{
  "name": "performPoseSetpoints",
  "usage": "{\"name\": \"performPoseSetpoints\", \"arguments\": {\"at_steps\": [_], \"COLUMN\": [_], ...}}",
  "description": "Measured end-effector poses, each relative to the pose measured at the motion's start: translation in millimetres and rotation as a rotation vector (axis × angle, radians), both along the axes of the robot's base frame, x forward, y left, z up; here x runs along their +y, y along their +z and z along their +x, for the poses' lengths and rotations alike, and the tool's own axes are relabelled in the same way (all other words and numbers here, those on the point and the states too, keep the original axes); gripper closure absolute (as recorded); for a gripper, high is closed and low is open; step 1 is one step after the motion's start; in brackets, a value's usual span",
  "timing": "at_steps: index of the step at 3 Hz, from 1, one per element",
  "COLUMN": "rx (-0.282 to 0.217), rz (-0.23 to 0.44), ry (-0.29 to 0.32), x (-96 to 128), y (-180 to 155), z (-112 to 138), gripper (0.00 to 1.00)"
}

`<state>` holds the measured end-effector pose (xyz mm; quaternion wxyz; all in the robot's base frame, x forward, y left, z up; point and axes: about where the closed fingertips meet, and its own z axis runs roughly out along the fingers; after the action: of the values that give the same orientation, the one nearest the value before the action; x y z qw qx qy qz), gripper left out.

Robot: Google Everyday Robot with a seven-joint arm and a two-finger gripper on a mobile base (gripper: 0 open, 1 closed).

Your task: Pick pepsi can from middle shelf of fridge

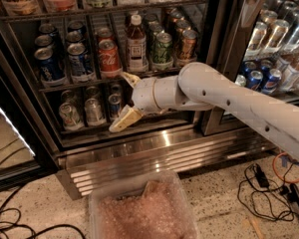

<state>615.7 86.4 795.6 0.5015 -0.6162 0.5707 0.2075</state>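
Note:
The fridge (139, 156) stands open in front of me. Its middle shelf (84, 83) is a dark wire rack. Two lanes of dark-blue pepsi cans (79, 61) stand at its left, the nearest left one (49, 66) at the front rail. To their right are a red Coca-Cola can (109, 59), a brown bottle (136, 44), a green can (163, 49) and a brown can (187, 44). My gripper (118, 102) is open and empty. It sits in front of the lower shelf, below and right of the pepsi cans, with its tan fingertips (120, 122) pointing left.
Silver cans (94, 112) stand on the lower shelf behind the gripper. A clear plastic bin (139, 208) sits on the floor below the louvred base panel. Cables (261, 183) lie at the right and left. A black pillar (229, 54) separates a second cooler of cans (269, 78).

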Motion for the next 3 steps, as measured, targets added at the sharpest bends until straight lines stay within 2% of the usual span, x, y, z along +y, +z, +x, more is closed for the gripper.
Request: {"name": "performPoseSetpoints", "arguments": {"at_steps": [2, 3], "rx": [-0.017, -0.027], "rz": [0.079, 0.115], "ry": [0.081, 0.086], "x": [43, 56], "y": [-6, 9], "z": [0, -12], "gripper": [0.00, 0.00]}}
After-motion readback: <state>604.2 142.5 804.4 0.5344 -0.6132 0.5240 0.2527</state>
